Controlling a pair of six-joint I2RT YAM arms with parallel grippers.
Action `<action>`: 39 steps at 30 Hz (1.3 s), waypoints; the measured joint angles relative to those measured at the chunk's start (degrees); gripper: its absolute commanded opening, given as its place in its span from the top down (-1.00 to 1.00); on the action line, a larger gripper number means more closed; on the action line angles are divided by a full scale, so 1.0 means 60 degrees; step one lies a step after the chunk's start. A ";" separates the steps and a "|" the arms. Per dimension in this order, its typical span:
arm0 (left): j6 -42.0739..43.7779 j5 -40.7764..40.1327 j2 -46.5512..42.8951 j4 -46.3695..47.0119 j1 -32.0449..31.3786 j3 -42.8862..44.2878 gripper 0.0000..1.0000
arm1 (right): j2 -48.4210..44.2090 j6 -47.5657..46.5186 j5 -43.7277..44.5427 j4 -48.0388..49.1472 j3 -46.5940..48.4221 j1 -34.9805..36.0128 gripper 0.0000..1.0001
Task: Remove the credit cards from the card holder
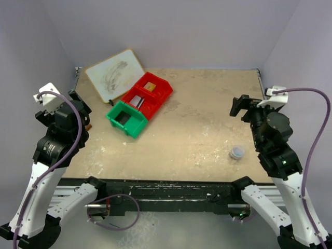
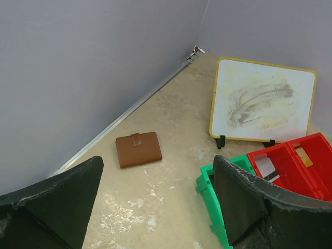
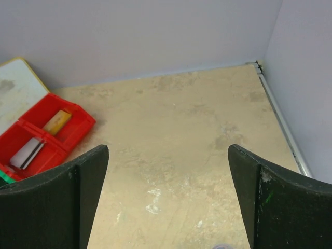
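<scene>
The card holder (image 2: 138, 149) is a small brown leather wallet, closed with its tab over the top edge, lying flat near the left wall. From above, only a brown sliver of the card holder (image 1: 91, 126) shows beside my left arm. The credit cards are hidden. My left gripper (image 2: 158, 174) hovers short of the holder, open and empty. In the top view my left gripper (image 1: 81, 108) is at the table's left edge. My right gripper (image 3: 168, 150) is also open and empty, over bare table. Seen from above, my right gripper (image 1: 239, 106) is raised at the right side.
A green bin (image 2: 215, 194) sits right of my left fingers, joined to a red bin (image 2: 295, 163) holding small items. A smudged whiteboard (image 2: 262, 98) with a yellow rim leans behind them. A small grey round cap (image 1: 237, 152) lies by my right arm. Grey walls enclose the table.
</scene>
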 measured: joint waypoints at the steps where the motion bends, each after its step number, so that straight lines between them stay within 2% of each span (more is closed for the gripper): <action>1: 0.0007 0.0040 0.0029 0.0098 0.0069 -0.0055 -0.71 | 0.0044 0.0015 -0.0025 0.0113 -0.0157 -0.0066 -1.00; 10: 0.0004 0.1195 0.1115 0.1093 0.1096 -0.0543 -0.86 | 0.0543 0.0455 -0.1366 0.1654 -0.2029 -0.0918 -1.00; 15: -0.0007 0.2004 0.3067 0.1122 0.1785 -0.0310 -0.93 | 0.1388 0.1031 -0.2816 0.2550 -0.2656 -0.1384 -1.00; 21: -0.0091 0.3067 0.5526 0.1144 0.2488 -0.0127 -0.98 | 0.2845 0.1625 -0.4335 0.2940 -0.2707 -0.1752 -1.00; 28: -0.0284 0.4827 0.7861 0.1264 0.2943 0.0984 -0.95 | 0.4229 0.1974 -0.5533 0.2765 -0.2495 -0.1974 -1.00; 39: -0.0488 0.7085 0.9315 0.2131 0.3111 0.1355 -0.80 | 0.4586 0.2368 -0.6295 0.2597 -0.2371 -0.2047 -1.00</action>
